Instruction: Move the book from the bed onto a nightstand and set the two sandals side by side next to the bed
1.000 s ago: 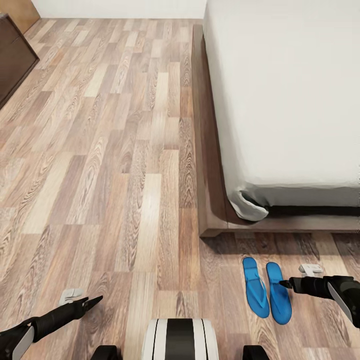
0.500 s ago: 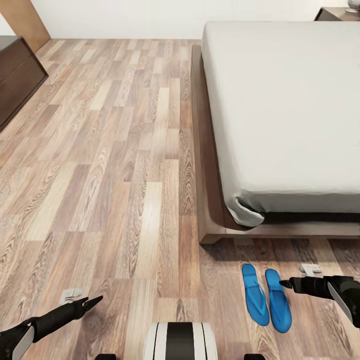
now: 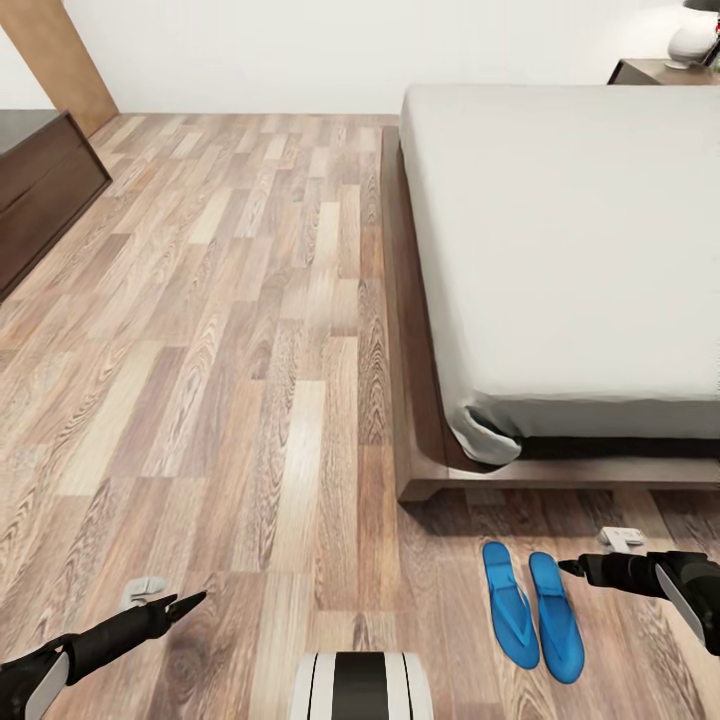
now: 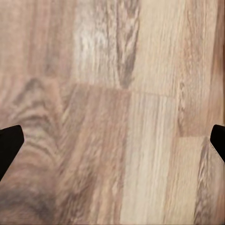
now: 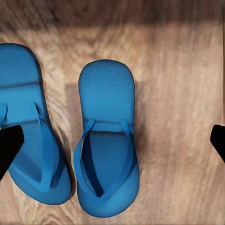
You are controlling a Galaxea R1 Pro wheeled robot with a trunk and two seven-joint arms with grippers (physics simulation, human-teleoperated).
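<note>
The wood-plank floor (image 3: 250, 400) spans the head view. The bed (image 3: 560, 260) stands at the right, a nightstand (image 3: 655, 70) beyond its far corner. A dark cabinet (image 3: 40, 190) stands at the far left. The two sandals (image 3: 533, 610) lie side by side off the bed's foot. Left gripper (image 4: 112, 145) and right gripper (image 5: 112, 145): fingers spread wide, holding nothing, the right above the sandals.

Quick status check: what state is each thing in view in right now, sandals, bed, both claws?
two sandals: flat on the floor, side by side, straps up, near the bed's foot corner.
bed: mattress top bare where visible.
left claw: empty, above bare floor; fingers set wide in the wrist view.
right claw: empty, over the sandals, fingers set wide.
</note>
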